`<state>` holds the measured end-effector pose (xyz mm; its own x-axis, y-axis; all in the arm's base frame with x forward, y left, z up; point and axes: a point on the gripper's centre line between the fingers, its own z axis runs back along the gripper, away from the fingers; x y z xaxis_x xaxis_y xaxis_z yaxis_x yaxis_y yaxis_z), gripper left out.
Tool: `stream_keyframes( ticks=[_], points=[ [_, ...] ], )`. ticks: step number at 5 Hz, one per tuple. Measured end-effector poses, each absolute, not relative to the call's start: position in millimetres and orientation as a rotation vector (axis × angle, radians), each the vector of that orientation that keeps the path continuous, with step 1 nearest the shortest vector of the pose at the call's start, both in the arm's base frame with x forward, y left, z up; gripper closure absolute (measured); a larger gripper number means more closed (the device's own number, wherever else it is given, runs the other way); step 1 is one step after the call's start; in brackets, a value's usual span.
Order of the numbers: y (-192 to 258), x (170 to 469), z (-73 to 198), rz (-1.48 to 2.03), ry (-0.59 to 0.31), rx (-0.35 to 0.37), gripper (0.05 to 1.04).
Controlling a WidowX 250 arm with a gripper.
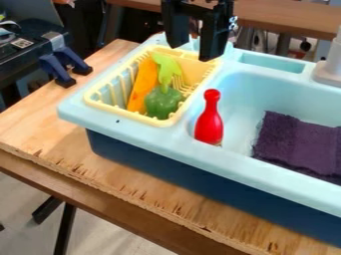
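Yellow plastic basket (172,120) with slotted sides: set in the left compartment of a light blue toy sink (126,128) with a dark blue lower body, the basket's far right corner lying just below the gripper in the camera view. Black two-finger gripper (192,52): hangs at top centre, fingers pointing down over the far part of the basket; jaws well open, clear gap between them, nothing held. Height above the basket cannot be told from this angle. Basket contents: an orange carrot-shaped toy (142,85), lying lengthwise along the left part; a light green leafy piece (168,67), against the right side of the orange toy; a dark green toy bell pepper (163,102), at the near end, beside the orange toy. Right of the basket: a glossy red bowling-pin-shaped object (210,122), upright at the near left corner of the basin; exact footing cannot be told. Dark purple cloth (299,144): spread in the basin, right of the red object. Pale grey faucet (329,69): at the right edge, behind the basin. Support: wooden table (50,132), with two dark blue clamp-like pieces (57,69) at its far left edge.
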<state>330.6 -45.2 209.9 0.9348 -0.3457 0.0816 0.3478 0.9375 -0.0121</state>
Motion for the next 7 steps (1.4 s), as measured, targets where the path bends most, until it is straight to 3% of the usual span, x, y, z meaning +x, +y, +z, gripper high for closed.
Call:
stream_keyframes(
  ticks=[1, 2, 3, 4, 5, 6, 7],
  points=[
    [-48, 332, 196, -0.354, -0.038, -0.027, 0.075],
    [-78, 350, 193, -0.363, -0.108, 0.049, 0.075],
    [-125, 359, 198, -0.384, -0.198, 0.079, 0.075],
    [-155, 367, 193, -0.400, -0.231, 0.079, 0.076],
    [-177, 377, 180, -0.382, -0.282, 0.045, 0.075],
    [-188, 387, 161, -0.431, -0.341, 0.071, 0.076],
    [-193, 385, 141, -0.460, -0.302, 0.130, 0.075]
  ],
)
